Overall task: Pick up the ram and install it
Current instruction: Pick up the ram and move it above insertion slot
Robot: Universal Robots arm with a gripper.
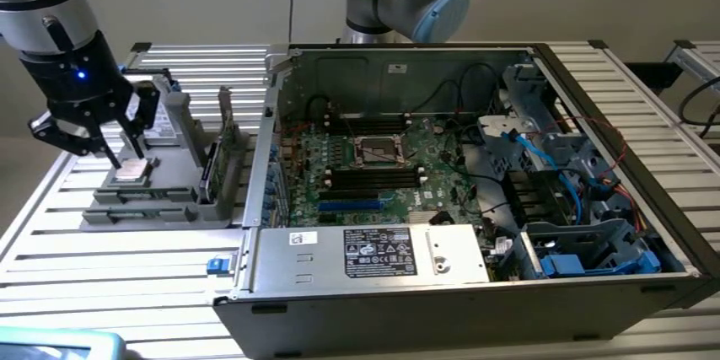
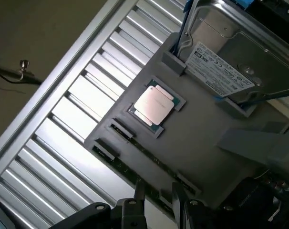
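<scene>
Evidently the gripper (image 1: 126, 158) hangs empty, fingers partly open, over the gray fixture (image 1: 169, 208) at 9 o'clock from the case (image 1: 450, 292). The ram (image 2: 123, 167) stands on edge in a fixture slot close beneath the fingertips. Its long axis probably runs 9-to-3 in the exterior view.

Parts holder (image 1: 147, 208) on tabletop (image 1: 101, 259), at exterior view's left of computer case (image 1: 450, 292); processor (image 1: 133, 170) and ram (image 2: 118, 164) sit in holder.

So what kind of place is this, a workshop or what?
Probably a robotics lab bench: a slatted aluminium table carries an open black desktop computer case with its green motherboard exposed, beside a grey plastic parts holder with a square silver processor chip.
</scene>
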